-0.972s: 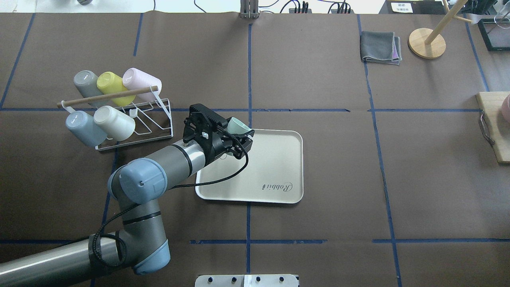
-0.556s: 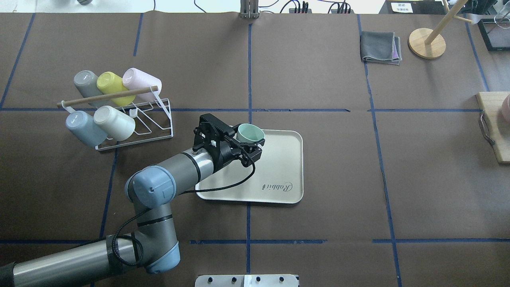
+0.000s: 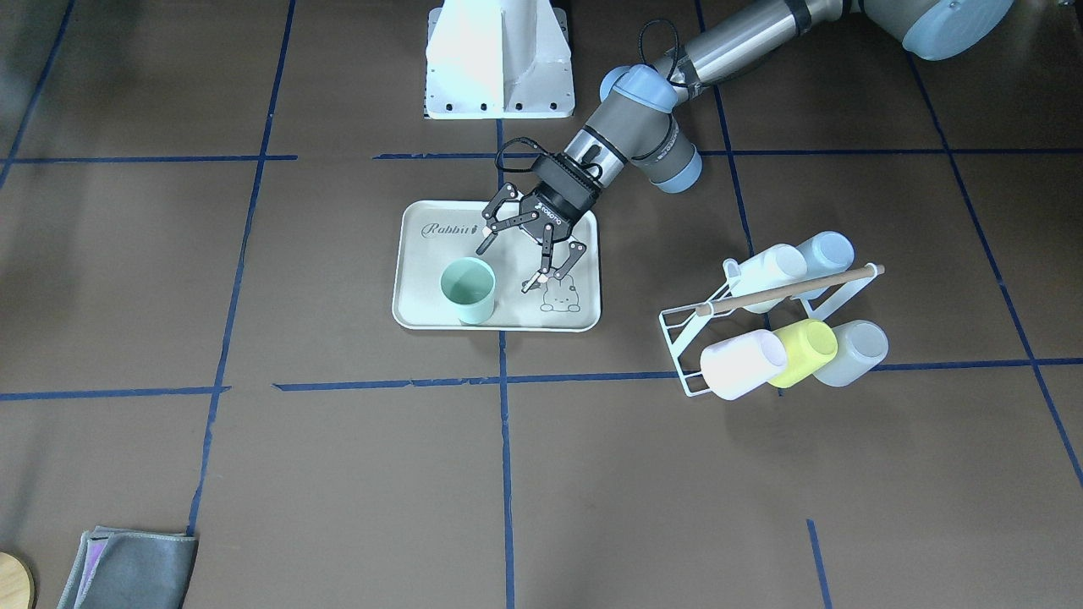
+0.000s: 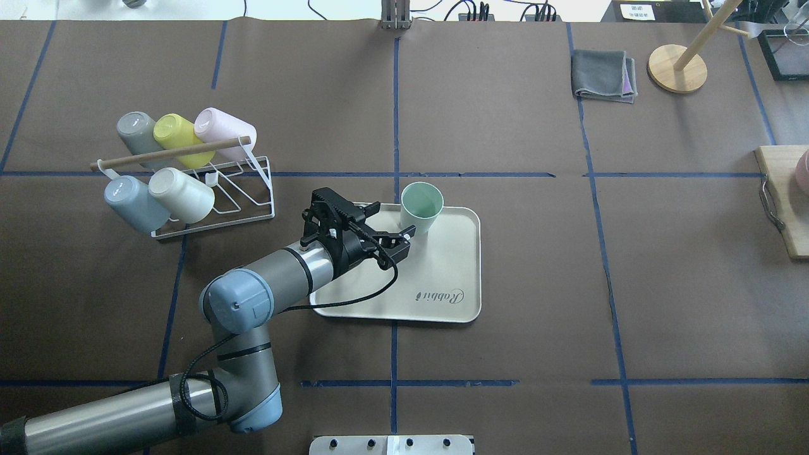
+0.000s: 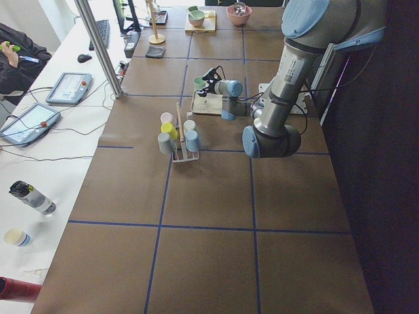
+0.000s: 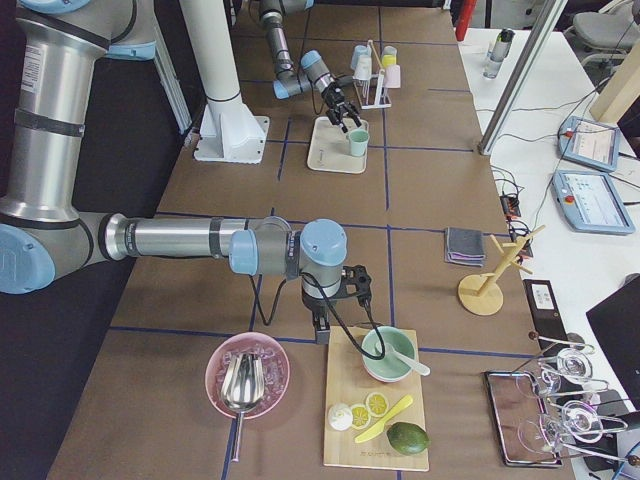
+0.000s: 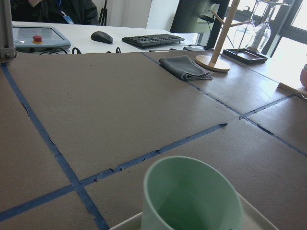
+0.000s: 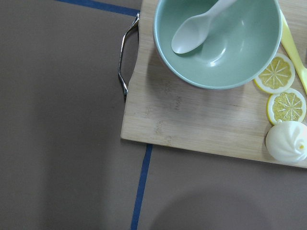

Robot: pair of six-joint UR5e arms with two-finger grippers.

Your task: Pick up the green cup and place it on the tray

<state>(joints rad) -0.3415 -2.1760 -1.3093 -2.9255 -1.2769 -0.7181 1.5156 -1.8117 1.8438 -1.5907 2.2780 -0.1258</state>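
Note:
The pale mint-green cup (image 4: 421,205) stands upright, mouth up, on the cream tray (image 4: 442,272) near its far edge; it also shows in the front view (image 3: 468,290) and close up in the left wrist view (image 7: 192,196). The tray (image 3: 419,275) bears "Rabbit" lettering and a rabbit drawing. My left gripper (image 4: 393,224) is open and empty, low over the tray just beside the cup and apart from it; in the front view (image 3: 508,269) its fingers spread wide. My right gripper (image 6: 322,328) shows only in the right side view, by a cutting board; it is open and empty.
A white wire rack (image 4: 215,202) with several cups lying on it stands left of the tray. A folded grey cloth (image 4: 603,74) and a wooden stand (image 4: 677,68) lie far right. A cutting board (image 8: 192,120) holds a green bowl (image 8: 220,43) with a spoon.
The left gripper carried the tilted cup over the tray, set it upright, opened, and drew back a little. The cup now stands free on the tray.

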